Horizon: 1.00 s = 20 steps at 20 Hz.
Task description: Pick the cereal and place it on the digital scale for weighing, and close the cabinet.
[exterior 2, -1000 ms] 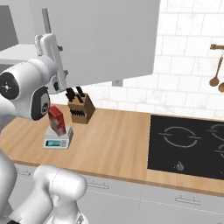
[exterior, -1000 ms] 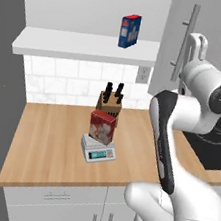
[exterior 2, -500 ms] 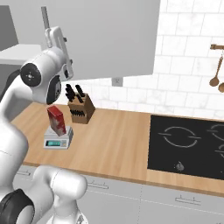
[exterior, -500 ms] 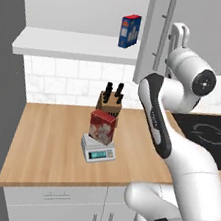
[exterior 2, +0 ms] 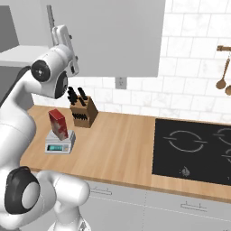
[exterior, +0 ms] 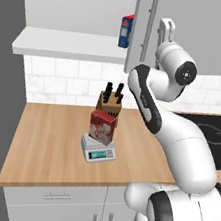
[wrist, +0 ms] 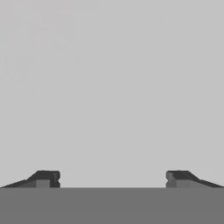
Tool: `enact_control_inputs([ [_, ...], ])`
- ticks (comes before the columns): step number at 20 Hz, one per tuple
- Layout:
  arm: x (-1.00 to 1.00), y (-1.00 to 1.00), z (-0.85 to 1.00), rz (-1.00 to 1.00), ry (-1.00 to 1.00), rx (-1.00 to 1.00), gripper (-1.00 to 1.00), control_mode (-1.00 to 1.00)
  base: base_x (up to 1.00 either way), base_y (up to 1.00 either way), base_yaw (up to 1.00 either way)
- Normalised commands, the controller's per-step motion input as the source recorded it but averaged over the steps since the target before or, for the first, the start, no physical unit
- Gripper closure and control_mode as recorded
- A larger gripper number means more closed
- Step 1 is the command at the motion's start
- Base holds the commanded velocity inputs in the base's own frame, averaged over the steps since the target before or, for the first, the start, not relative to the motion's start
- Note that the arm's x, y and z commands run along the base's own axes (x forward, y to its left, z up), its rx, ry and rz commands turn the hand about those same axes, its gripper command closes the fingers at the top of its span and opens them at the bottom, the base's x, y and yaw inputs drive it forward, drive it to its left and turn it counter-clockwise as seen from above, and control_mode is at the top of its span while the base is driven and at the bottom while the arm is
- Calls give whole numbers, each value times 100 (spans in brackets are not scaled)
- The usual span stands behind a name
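The cereal [exterior: 102, 127], a red box with a white and pink picture, stands upright on the digital scale [exterior: 97, 152] in the middle of the wooden counter. It also stands on the scale [exterior 2: 59, 144] as the cereal [exterior 2: 58, 124] in the right base view. My gripper [exterior: 167, 26] is raised high against the face of the cabinet door [exterior: 197, 25], beside its long bar handle [exterior: 150, 27]. In the hand view the gripper [wrist: 112, 179] is open, its fingertips [wrist: 46, 178] wide apart with nothing between them, facing the flat grey door [wrist: 112, 87].
A blue box [exterior: 126, 31] stands on the cabinet shelf [exterior: 66, 50], partly behind the door's edge. A knife block [exterior: 110, 101] stands just behind the scale. A black cooktop [exterior 2: 194, 149] lies to the right, with wooden utensils [exterior 2: 223, 67] hanging above it.
The arm has swung up and leftward with the cabinet door, which has turned from edge-on toward facing front and now half covers the blue box. The jaws have widened slightly.
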Motion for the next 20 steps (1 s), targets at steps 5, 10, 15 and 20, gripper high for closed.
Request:
enact_control_inputs([
  [5,70,0,-12,0,1,0,-100,-100,0,0,0],
  [10,72,0,-17,-1,3,-1,-100,-100,0,0,0],
  [15,44,0,-13,-3,3,0,-100,-100,0,0,0],
  [20,-42,0,-3,-2,2,0,-100,-100,0,0,0],
])
